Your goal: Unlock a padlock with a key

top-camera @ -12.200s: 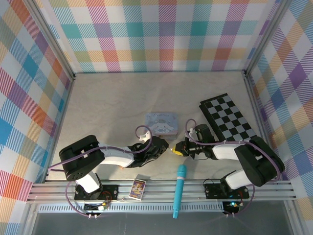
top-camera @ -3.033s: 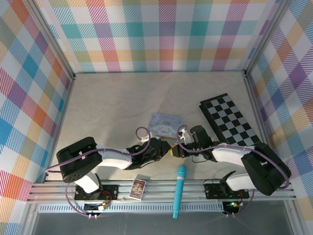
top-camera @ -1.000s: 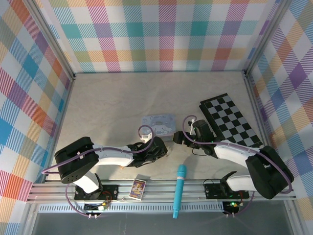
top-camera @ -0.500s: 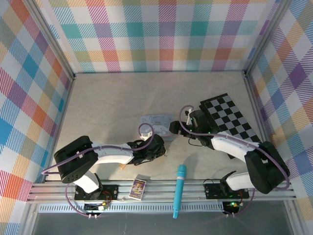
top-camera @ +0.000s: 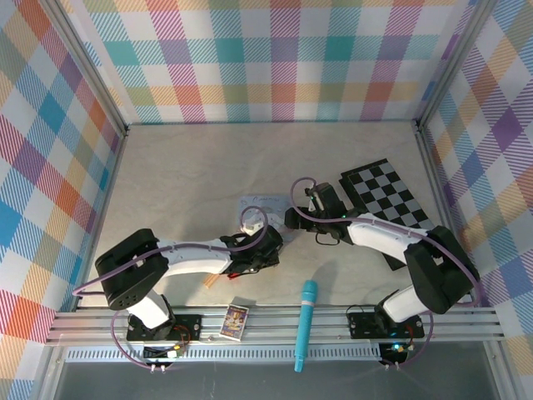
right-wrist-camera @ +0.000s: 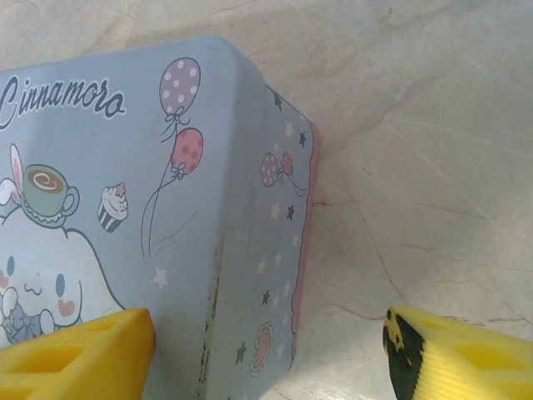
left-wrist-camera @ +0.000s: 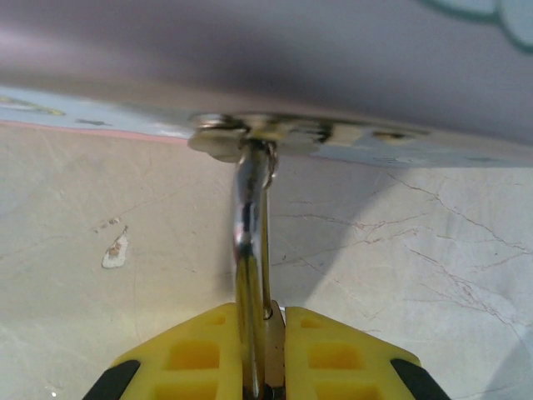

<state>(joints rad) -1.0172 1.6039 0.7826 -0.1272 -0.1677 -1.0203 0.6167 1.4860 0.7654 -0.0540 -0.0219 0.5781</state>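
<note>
In the left wrist view my left gripper (left-wrist-camera: 266, 321) is shut on the padlock (left-wrist-camera: 274, 346). Its brass edge sits between the yellow fingers (left-wrist-camera: 191, 358). Its silver shackle (left-wrist-camera: 250, 217) runs up into the metal latch (left-wrist-camera: 241, 133) on the pastel tin's (left-wrist-camera: 333, 67) rim. From above, the left gripper (top-camera: 268, 248) sits just in front of the tin (top-camera: 256, 204). My right gripper (top-camera: 289, 218) is at the tin's right end. In the right wrist view it (right-wrist-camera: 266, 342) stands open around the tin's (right-wrist-camera: 166, 167) corner, nothing pinched. The key is hidden.
A black-and-white chequered board (top-camera: 391, 204) lies behind the right arm. A teal pen-like stick (top-camera: 305, 321) and a small card box (top-camera: 236, 320) rest near the front rail. Plaid walls enclose the table on three sides.
The right gripper has drawn away from the left gripper and moved farther back, to the tin's right end. The tin has shifted left, and the left gripper has followed it.
</note>
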